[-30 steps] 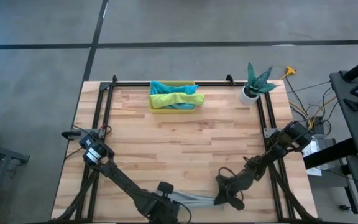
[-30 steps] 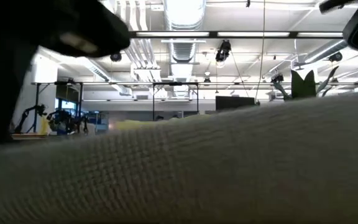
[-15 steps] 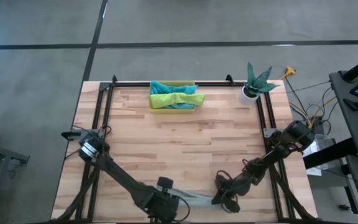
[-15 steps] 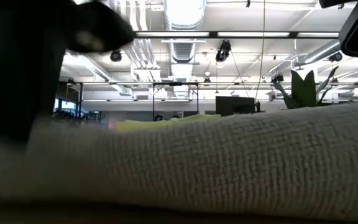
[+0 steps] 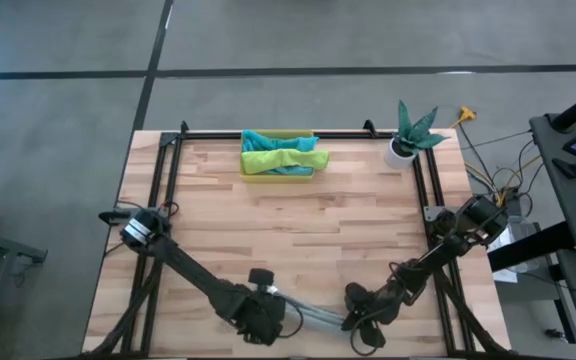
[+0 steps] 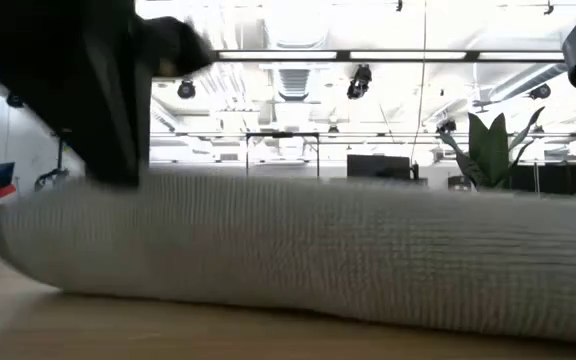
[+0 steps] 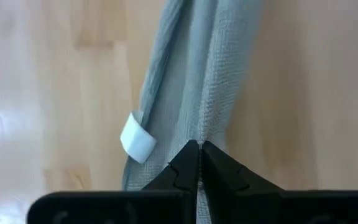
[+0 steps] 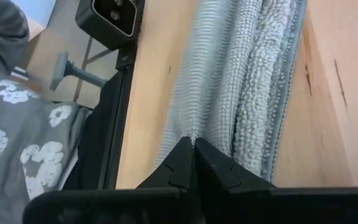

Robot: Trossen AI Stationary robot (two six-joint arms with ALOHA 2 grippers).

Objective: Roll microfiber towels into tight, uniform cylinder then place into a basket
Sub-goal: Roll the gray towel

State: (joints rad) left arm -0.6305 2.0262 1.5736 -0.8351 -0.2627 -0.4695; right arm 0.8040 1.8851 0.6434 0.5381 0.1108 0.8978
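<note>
Presently the grey towel [image 5: 313, 316] lies rolled far from the yellow basket [image 5: 277, 172], at the opposite table edge. The left gripper [image 7: 199, 155] and right gripper [image 8: 191, 151] each pinch one end, fingers closed on cloth, presumably keeping the roll tight for lifting.

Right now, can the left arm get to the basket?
Probably not yet. The left gripper is shut on the grey towel at the table's near edge, as is the right gripper. The basket sits far across bare table.
</note>
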